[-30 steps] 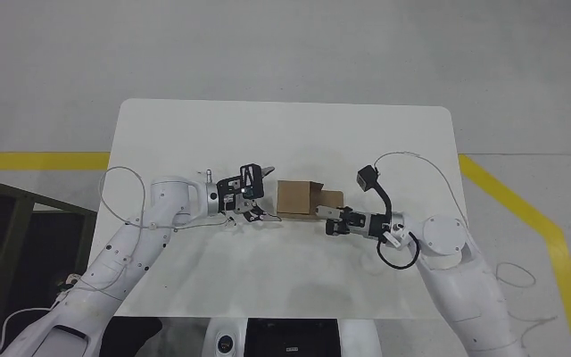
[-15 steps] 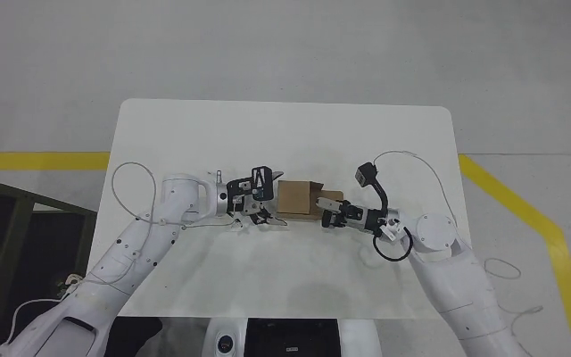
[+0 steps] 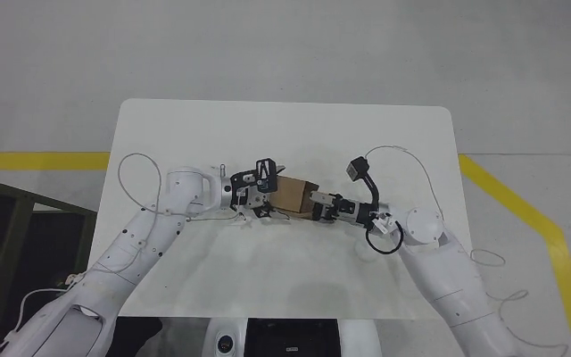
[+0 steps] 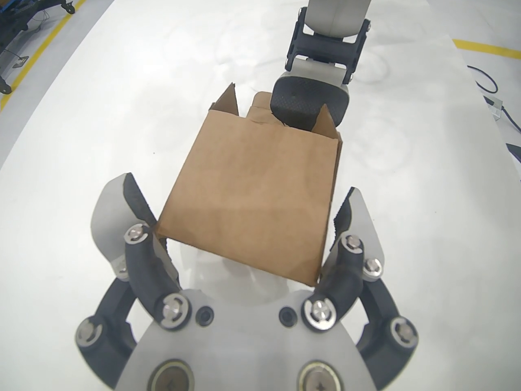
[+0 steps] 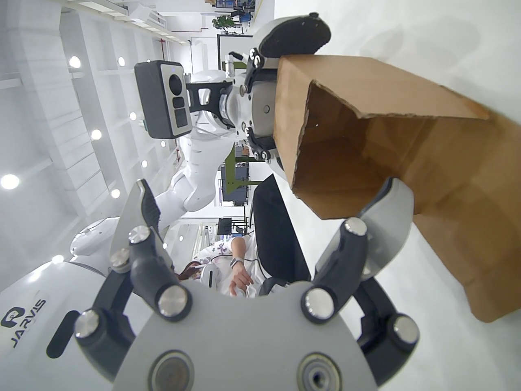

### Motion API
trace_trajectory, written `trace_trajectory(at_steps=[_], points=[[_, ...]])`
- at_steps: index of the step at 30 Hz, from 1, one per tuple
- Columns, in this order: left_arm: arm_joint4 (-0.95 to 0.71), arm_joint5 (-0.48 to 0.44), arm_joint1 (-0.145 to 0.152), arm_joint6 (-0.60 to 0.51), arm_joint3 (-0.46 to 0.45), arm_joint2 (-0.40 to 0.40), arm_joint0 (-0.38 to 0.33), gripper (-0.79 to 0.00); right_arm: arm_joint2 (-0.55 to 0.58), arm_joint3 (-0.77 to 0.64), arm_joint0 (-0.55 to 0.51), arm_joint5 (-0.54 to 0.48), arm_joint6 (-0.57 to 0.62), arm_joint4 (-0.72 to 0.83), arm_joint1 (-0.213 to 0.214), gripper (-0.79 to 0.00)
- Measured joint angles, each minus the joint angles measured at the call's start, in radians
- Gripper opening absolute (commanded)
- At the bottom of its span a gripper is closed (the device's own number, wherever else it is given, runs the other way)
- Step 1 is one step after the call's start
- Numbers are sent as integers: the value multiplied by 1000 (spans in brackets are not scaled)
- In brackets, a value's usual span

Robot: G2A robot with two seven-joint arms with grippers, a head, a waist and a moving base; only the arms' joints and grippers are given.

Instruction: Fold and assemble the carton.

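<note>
Straddling the near end of the brown cardboard carton (image 4: 260, 172), the left tool (image 4: 238, 191) is spread wide, with a finger just beside each side edge (whether they touch is hard to judge). The right tool (image 5: 268, 185) is spread wide too: one black-padded finger (image 4: 309, 101) sits at the carton's open far end, between two pointed flaps, while the other is free in the air. The carton sits between both tools near the middle of the white, round-cornered tabletop (image 3: 285, 125). Around it, the grey floor (image 3: 268, 45) carries a yellow stripe (image 3: 53, 161).
</note>
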Motion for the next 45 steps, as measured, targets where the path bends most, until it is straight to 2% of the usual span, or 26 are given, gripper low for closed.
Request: trace_trajectory(at_steps=[19, 38, 45], points=[[68, -40, 17, -7, -12, -51, 9, 0, -123, 226, 160, -117, 24, 116, -53, 0], [49, -55, 24, -76, -19, -83, 15, 0, -231, 428, 285, -218, 59, 241, -127, 0], [33, -59, 23, -89, -16, -90, 13, 0, -232, 449, 312, -214, 111, 205, -129, 0]])
